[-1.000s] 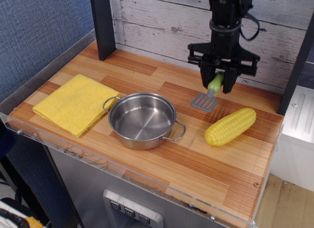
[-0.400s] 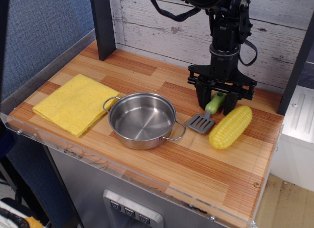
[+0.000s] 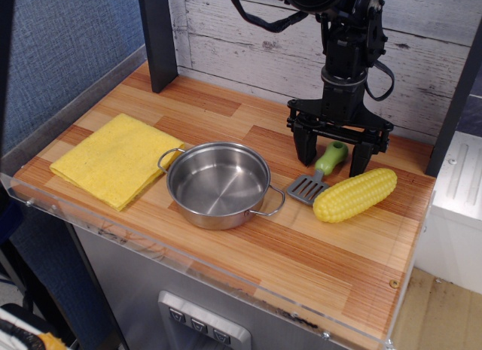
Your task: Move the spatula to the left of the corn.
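Observation:
The spatula (image 3: 318,171) lies flat on the wooden table, its green handle pointing up-right and its grey slotted blade just short of the pot's right handle. The yellow corn (image 3: 355,194) lies just right of the blade, tilted up to the right. My black gripper (image 3: 334,156) stands over the spatula's handle with its jaws spread wide, one finger (image 3: 306,150) on each side of the handle and not touching it. It holds nothing.
A steel pot (image 3: 218,184) sits left of the spatula at the table's middle. A folded yellow cloth (image 3: 117,159) lies at the left. A dark post (image 3: 157,35) stands at the back left. A plank wall runs behind.
The gripper lowered the spatula to the table beside the corn, then opened and let it go. The corn shifted and now lies more level.

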Controlling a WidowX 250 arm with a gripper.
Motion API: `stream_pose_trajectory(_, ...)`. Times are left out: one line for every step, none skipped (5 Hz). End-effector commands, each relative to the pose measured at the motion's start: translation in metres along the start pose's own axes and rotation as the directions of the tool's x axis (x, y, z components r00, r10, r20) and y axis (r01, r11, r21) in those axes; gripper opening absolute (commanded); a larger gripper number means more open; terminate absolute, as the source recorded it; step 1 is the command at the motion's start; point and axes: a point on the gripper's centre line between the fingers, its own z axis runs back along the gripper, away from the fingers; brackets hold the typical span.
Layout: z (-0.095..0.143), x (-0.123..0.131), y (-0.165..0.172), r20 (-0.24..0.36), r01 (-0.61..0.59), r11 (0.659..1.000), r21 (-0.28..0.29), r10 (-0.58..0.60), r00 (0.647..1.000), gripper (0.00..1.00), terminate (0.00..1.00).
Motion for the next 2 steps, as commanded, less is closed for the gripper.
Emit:
stream_pose_trajectory(0.078,0.002,0.005,0.147,0.018,0.998,-0.056,-0.010,0.989,1.00,0.00)
stream_pose_trajectory(0.109,0.004,0.006,0.162,0.047,0.996,-0.070,-0.035,0.986,1.00,1.00)
